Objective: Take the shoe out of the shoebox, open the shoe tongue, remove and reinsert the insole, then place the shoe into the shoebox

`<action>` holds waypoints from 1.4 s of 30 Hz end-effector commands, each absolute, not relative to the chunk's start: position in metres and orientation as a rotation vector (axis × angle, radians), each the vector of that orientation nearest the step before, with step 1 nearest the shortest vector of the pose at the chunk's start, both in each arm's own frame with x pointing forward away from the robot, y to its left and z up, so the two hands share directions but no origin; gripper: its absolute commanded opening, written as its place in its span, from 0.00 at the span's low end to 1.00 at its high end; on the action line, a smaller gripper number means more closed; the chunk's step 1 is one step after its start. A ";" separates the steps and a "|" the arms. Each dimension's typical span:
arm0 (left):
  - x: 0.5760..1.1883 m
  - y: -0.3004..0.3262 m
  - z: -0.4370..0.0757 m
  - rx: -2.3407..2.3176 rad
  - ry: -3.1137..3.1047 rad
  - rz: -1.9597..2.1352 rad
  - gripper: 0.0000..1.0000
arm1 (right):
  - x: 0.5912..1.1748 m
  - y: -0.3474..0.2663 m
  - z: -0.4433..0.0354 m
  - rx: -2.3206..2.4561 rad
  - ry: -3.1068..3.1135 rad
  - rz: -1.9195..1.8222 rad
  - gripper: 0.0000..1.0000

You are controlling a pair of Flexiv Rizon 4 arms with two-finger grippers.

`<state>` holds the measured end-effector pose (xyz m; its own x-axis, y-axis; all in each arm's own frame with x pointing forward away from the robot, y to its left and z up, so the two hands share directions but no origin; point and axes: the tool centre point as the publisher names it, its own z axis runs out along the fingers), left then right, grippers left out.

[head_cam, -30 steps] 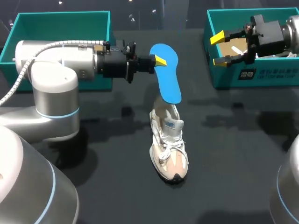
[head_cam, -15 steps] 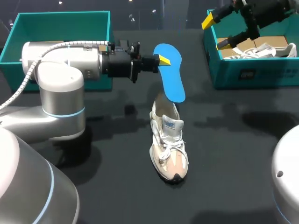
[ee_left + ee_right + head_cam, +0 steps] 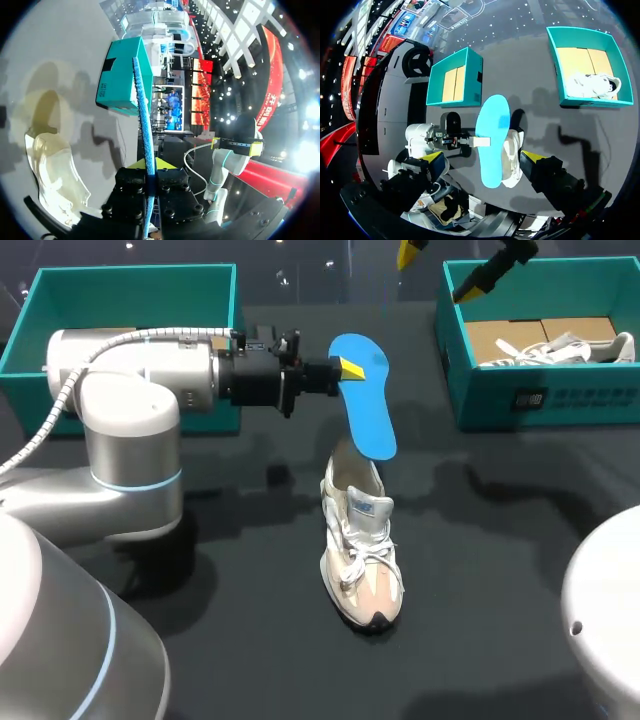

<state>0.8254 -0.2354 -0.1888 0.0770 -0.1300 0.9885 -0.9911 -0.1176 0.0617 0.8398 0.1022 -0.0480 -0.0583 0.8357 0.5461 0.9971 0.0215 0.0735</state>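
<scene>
Matte black table (image 3: 500, 540) across the whole head view, with soft shadows under the arms; at far left, along the back edge, an open teal box (image 3: 130, 285), brown card on its floor; in front of it the left arm (image 3: 130, 390), lying level above the table and pointing toward the middle; left claw (image 3: 345, 368) pinched flat on the blue insole (image 3: 365, 405) near one end, a yellow tip on each face, the insole edge-on in that wrist's view; insole held up in the air, its lower end over the heel opening of the shoe (image 3: 362, 550), touching or not cannot tell; shoe upright on its sole mid-table, toe toward the near edge, laces loose; further right, at the back, a second teal box (image 3: 500, 390) with a pale shoe (image 3: 560, 345) lying on brown card; above that box's left corner the right claw (image 3: 442, 267), high up, fingers spread wide, holding nothing.
</scene>
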 end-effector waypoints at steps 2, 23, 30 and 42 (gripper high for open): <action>0.825 -0.236 -0.189 1.427 -1.199 1.174 0.00 | 0.838 0.120 -0.040 -2.198 -2.225 -0.195 1.00; 0.825 -0.236 -0.189 1.427 -1.199 1.174 0.00 | 0.834 0.154 -0.031 -2.306 -2.314 -0.103 1.00; 0.825 -0.236 -0.189 1.427 -1.199 1.174 0.00 | 0.833 0.158 -0.032 -2.306 -2.312 -0.114 1.00; 0.825 -0.236 -0.189 1.427 -1.199 1.174 0.00 | 0.833 0.161 -0.031 -2.312 -2.317 -0.116 1.00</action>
